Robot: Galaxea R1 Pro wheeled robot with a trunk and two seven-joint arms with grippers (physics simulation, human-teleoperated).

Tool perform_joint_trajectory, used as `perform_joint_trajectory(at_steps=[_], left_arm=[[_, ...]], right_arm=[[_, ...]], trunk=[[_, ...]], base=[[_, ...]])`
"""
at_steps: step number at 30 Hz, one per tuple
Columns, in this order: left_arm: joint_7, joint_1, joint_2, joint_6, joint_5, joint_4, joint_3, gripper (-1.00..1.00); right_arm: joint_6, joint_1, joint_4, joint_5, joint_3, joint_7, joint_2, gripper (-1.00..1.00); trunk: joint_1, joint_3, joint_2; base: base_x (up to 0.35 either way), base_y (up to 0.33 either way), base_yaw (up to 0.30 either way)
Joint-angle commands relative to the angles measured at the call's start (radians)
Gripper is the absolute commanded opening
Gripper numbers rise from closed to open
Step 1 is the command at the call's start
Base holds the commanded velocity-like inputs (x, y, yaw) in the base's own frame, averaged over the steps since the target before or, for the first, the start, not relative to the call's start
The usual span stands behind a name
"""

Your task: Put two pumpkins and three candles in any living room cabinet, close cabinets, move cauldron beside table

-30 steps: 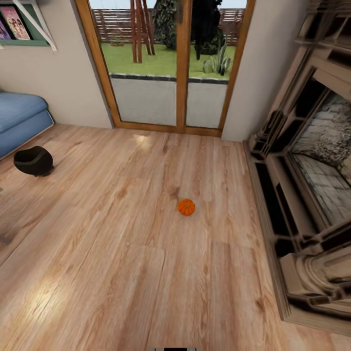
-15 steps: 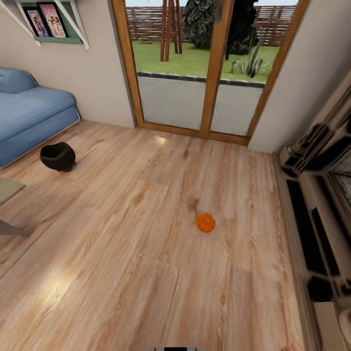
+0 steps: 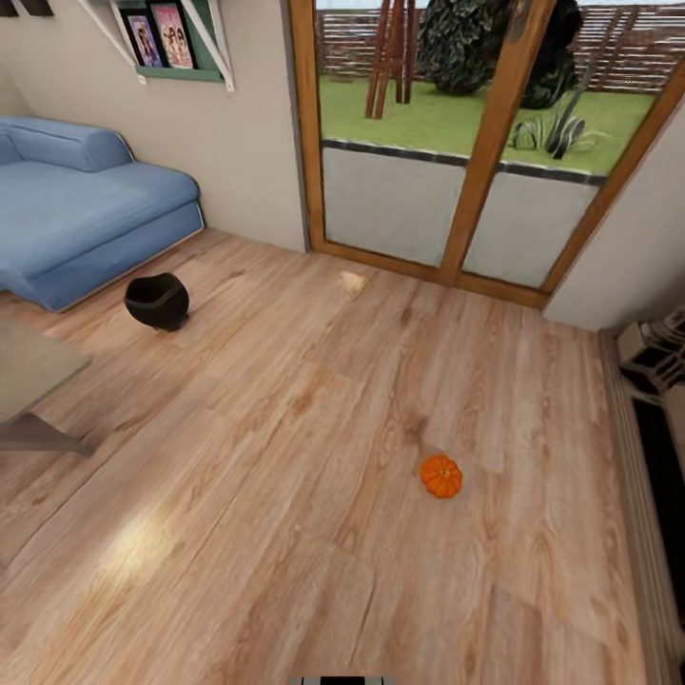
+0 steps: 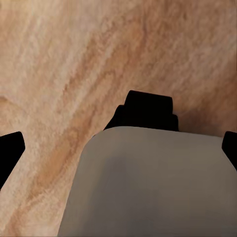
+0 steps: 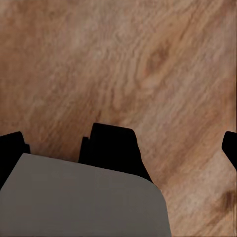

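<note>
Below both wrist cameras, the left end effector and right end effector hang over bare wooden floor, finger spread unreadable, while ahead one pumpkin lies alone, the cauldron farther left beside the sofa.

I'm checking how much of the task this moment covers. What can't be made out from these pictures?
- Second pumpkin, three candles: unlocated. Head view has one pumpkin on the floor.
- Table: cut by the head view's left edge, so its closeness to the cauldron is unclear.
- Fireplace: cropped at the right edge.
- Gripper states: wrist views give dark parts at the edges behind a grey body; open or shut unreadable.
</note>
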Motion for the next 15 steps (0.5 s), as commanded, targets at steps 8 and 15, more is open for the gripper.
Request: perform_joint_trajectory(at_steps=[8,15], left_arm=[[0.000,0.000,0.000,0.000,0.000,0.000,0.000,1.00],[0.000,0.000,0.000,0.000,0.000,0.000,0.000,1.00]], right_arm=[[0.000,0.000,0.000,0.000,0.000,0.000,0.000,1.00],[0.000,0.000,0.000,0.000,0.000,0.000,0.000,1.00]], trunk=[[0.000,-0.003,0.000],[0.000,-0.006,0.000]], base=[[0.338,0.000,0.277],[0.338,0.000,0.277]])
